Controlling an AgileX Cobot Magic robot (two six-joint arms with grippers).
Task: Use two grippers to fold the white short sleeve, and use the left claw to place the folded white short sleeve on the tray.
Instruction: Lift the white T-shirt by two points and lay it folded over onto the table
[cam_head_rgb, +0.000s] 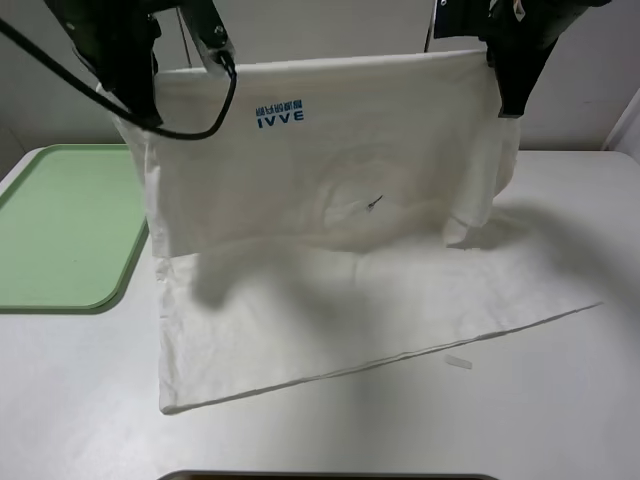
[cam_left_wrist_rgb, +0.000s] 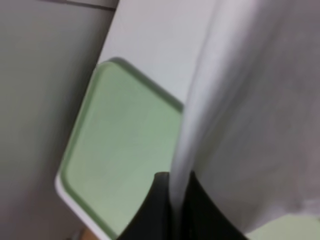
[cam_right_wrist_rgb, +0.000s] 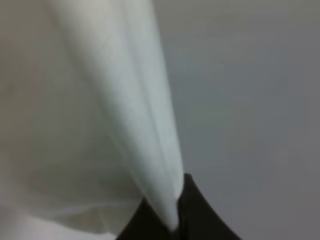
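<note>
**A:** Left tool (cam_head_rgb: 224, 58) first. What is it doing?

**B:** Its jaws are clamped on the top edge of the white short sleeve (cam_head_rgb: 340, 170), up at 11 o'clock in the high view. The right tool (cam_head_rgb: 505, 95) pinches the same edge at 1 o'clock. Each wrist view shows cloth gathered between black fingers.

**A:** And the shirt itself?

**B:** The upper part hangs as a sheet between the two tools, with the blue lettering (cam_head_rgb: 280, 112) near the top. The lower part lies flat on the bench (cam_head_rgb: 570, 400), trailing toward 6 o'clock.

**A:** Where is the tray?

**B:** The tray (cam_head_rgb: 60, 225) is at 9 o'clock with nothing on it, just beside the hanging left edge.

**A:** What could go wrong?

**B:** As I judge it, three things:
- Thin cotton could slip from a pinch if the tools spread and stretch the edge.
- Uneven travel would lay the fold skewed, or tuck the loose sleeve at 3 o'clock underneath.
- The left drape might drag across the tray's rim and shift it.

The hem could also snag the tape strip (cam_head_rgb: 457, 362) at 5 o'clock.
</note>
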